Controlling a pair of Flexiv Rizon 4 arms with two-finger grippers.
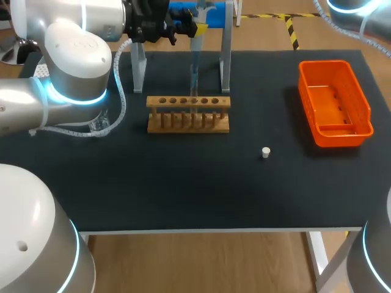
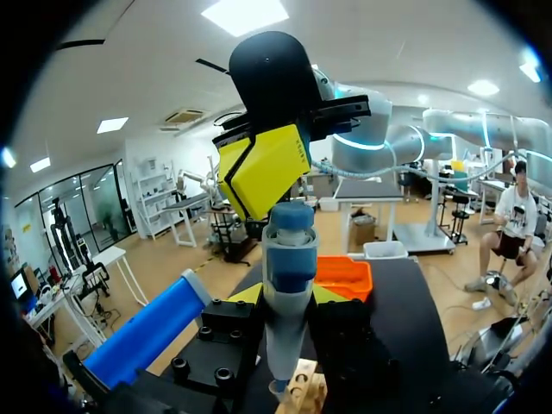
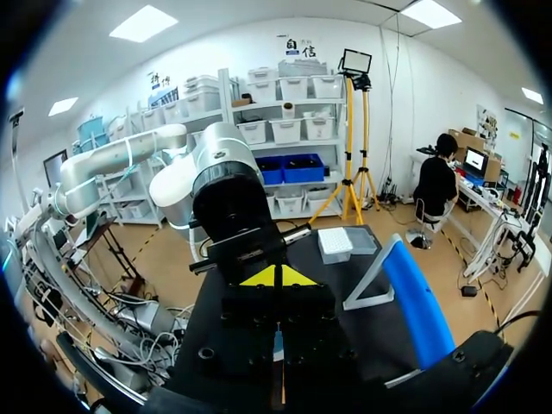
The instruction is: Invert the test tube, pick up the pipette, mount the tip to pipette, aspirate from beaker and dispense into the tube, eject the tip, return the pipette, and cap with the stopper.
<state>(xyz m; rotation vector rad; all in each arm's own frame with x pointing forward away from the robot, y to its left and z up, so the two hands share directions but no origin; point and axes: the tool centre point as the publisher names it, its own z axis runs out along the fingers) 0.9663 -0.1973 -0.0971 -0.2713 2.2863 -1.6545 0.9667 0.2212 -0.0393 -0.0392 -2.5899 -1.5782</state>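
Observation:
My left gripper [image 1: 194, 27] is at the table's back, shut on the pipette [image 1: 197, 55], which hangs upright. The pipette's thin lower end reaches down to the middle holes of the wooden tube rack [image 1: 188, 114]; I cannot make out a test tube there. In the left wrist view the blue-topped pipette [image 2: 289, 285] stands against a yellow finger [image 2: 263, 168], with the rack [image 2: 302, 392] right under it. A small white stopper [image 1: 266, 152] lies on the mat to the right of the rack. A clear beaker [image 1: 101, 125] stands under my left arm. My right gripper [image 3: 278, 278] is shut and empty, off the head view.
An orange basket [image 1: 333, 104] sits at the right side of the black table [image 1: 183, 183]. Two upright stand legs [image 1: 226, 61] flank the pipette behind the rack. Ahead of the right gripper a white box [image 3: 335, 244] rests beside a grey tray.

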